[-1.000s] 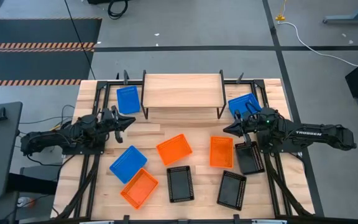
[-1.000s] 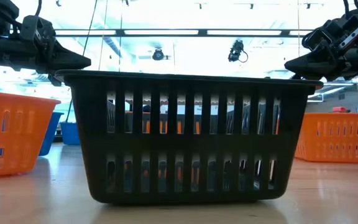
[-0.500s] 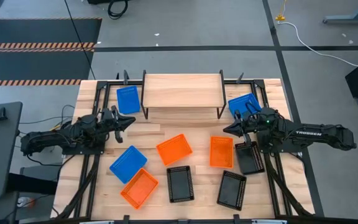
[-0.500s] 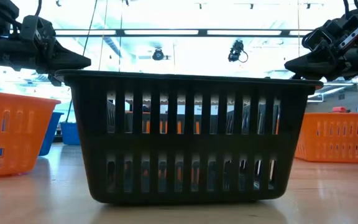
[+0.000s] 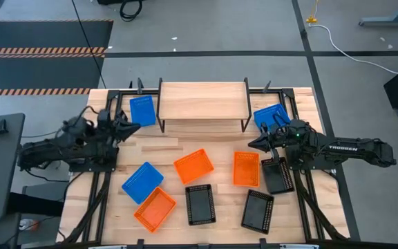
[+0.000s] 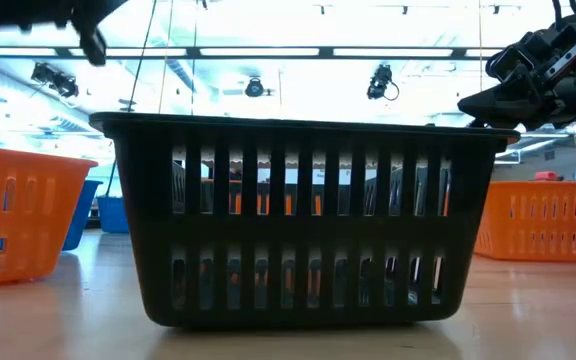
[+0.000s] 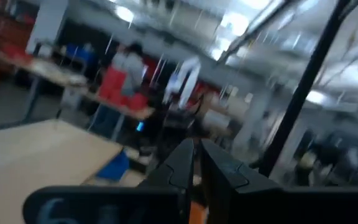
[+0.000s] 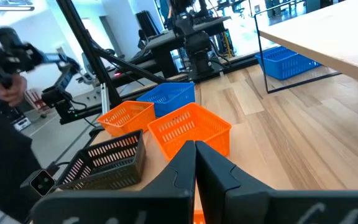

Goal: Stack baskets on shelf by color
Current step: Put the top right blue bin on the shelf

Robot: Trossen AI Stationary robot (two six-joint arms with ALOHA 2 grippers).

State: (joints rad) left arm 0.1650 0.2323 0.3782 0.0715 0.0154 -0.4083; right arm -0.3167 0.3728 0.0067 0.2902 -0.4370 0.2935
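Note:
The shelf point(image 5: 202, 100) stands at the table's far middle with nothing on its top. Three blue baskets point(image 5: 142, 111) point(image 5: 271, 115) point(image 5: 142, 182), three orange baskets point(image 5: 193, 166) point(image 5: 246, 169) point(image 5: 155, 208) and three black baskets point(image 5: 200, 204) point(image 5: 257, 209) point(image 5: 277, 174) rest flat on the table, each apart from the others. My left gripper point(image 5: 133, 124) hovers shut at the table's left, raised, near the far-left blue basket. My right gripper point(image 5: 253, 144) hovers shut at the right, between the far-right blue basket and the right orange one. Neither holds anything.
Black rails point(image 5: 102, 200) run along the table's left and right sides beneath the arms. In the low view one black basket point(image 6: 303, 220) fills the foreground, and only a small part of the left arm point(image 6: 93, 45) shows at the top. Bare wood lies in front of the shelf.
My left gripper has risen, with its fingers tipping upward, and has drawn back a little toward the table's far left corner. In the low view it has almost left the picture at the top. It stays shut.

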